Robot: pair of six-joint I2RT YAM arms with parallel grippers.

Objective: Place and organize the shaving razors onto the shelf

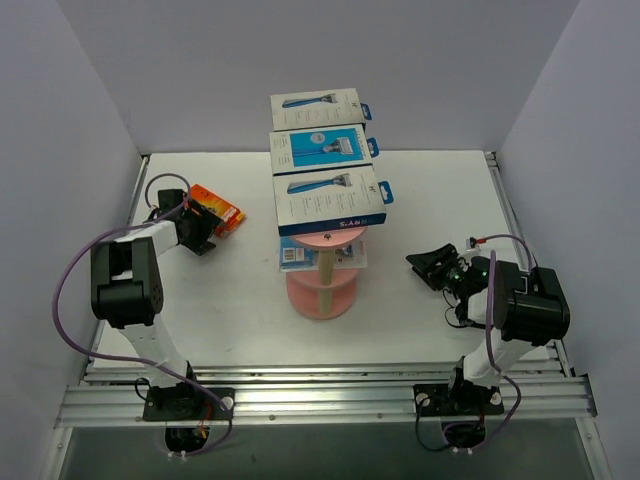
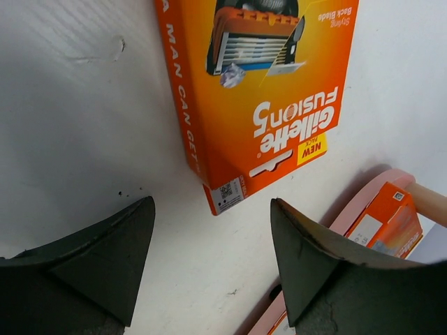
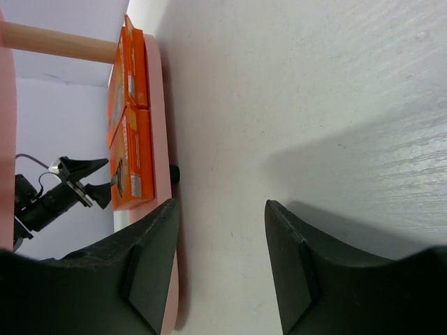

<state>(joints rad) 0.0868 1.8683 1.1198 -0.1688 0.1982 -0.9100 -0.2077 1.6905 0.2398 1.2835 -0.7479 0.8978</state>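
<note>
**Left pincer lining up on the orange pack**

My left pincer is hanging wide apart and empty, with the orange razor pack lying flat on the table just ahead, upper left in the overhead view. Pinching only its near corner risks swivelling it away. White-and-blue boxes are crowding the shelf at centre. My right pincer is waiting half-spread, empty.

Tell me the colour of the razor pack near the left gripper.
Orange pack; left wrist view shows it best.
</note>
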